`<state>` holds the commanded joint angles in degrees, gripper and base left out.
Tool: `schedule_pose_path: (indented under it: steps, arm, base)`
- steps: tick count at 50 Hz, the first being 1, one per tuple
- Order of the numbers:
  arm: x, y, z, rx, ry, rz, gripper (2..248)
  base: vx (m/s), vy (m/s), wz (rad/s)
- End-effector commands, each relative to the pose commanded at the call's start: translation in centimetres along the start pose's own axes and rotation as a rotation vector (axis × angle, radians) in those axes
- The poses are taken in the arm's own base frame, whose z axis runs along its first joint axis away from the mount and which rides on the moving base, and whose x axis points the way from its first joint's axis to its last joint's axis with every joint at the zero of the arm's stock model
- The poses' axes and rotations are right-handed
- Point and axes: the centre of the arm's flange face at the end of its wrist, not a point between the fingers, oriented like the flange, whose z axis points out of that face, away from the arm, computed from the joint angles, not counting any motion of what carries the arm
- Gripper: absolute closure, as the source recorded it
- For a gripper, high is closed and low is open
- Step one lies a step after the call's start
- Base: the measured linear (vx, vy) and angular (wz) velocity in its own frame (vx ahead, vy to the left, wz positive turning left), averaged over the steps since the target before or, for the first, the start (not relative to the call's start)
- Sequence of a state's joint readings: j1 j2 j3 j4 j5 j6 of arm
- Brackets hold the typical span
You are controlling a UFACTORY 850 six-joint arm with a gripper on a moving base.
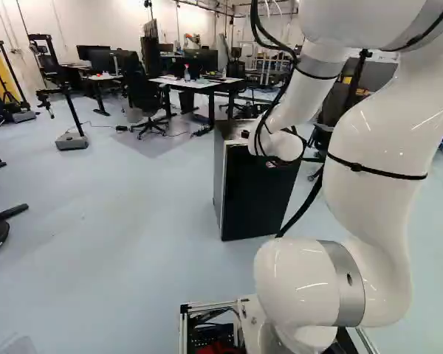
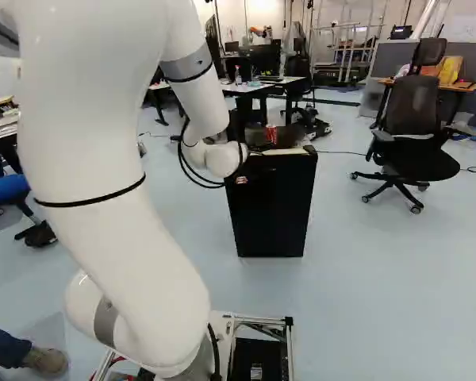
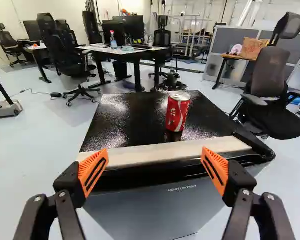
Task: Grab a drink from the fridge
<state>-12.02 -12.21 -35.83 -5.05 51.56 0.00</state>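
1. Wrist view: your gripper point(image 3: 155, 151) stands spread, pinching nothing.
2. You have the red can point(image 3: 177, 114) upright on top of the fridge point(image 3: 150, 212), ahead of the gripper and slightly to the robot's right of its centre line.
3. You likely need to advance, easing right, so the pads point(image 3: 93, 172) straddle the can's vertical axis.

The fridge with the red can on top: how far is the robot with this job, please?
The open gripper faces the fridge, so the approach looks mostly done. Nothing is in hand: the can stands ahead, ungripped. Reaching, gripping and lifting it probably remain.
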Motion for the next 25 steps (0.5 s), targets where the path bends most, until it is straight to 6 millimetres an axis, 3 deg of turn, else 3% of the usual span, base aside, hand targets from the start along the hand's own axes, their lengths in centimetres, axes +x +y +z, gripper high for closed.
schedule_pose_path:
  steps: [25]
  arm:
    - [-1.3,0.9,3.0,-0.013,0.052,0.007,3]
  base:
    - [0.0,0.0,0.0]
